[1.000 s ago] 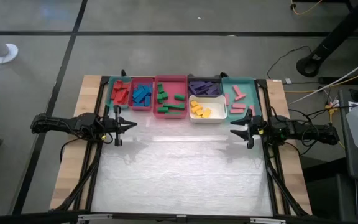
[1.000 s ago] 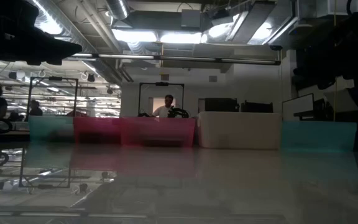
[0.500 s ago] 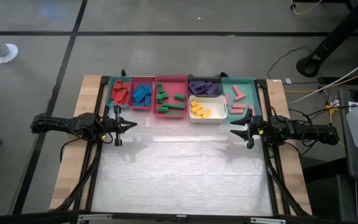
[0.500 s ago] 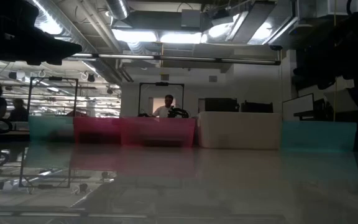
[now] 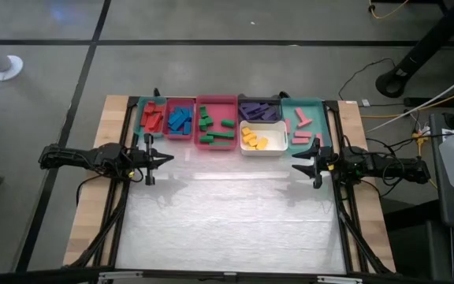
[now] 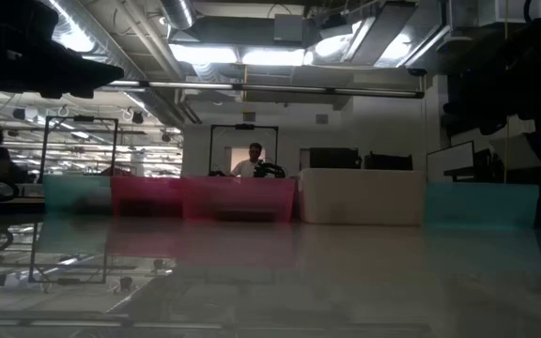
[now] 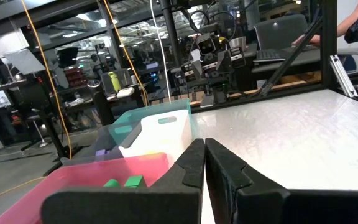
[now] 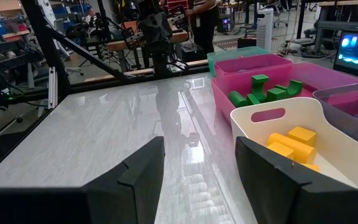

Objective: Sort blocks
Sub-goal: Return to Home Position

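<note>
The blocks lie sorted by colour in trays along the table's far edge: red blocks (image 5: 152, 118), blue blocks (image 5: 180, 120), green blocks (image 5: 213, 128), purple blocks (image 5: 259, 110), yellow blocks (image 5: 253, 140) and pink blocks (image 5: 300, 125). My left gripper (image 5: 166, 157) hovers shut near the left edge, just in front of the red and blue trays, its fingers (image 7: 194, 163) closed together. My right gripper (image 5: 295, 162) hovers open near the right edge, in front of the teal tray of pink blocks, with its fingers apart. Neither holds a block.
The trays form one row across the far edge: teal tray (image 6: 73, 192), two pink trays (image 6: 205, 197), white tray (image 6: 360, 195), teal tray (image 6: 482, 205). The glossy white table top (image 5: 227, 213) stretches between and in front of both arms. A person sits in the room beyond the table.
</note>
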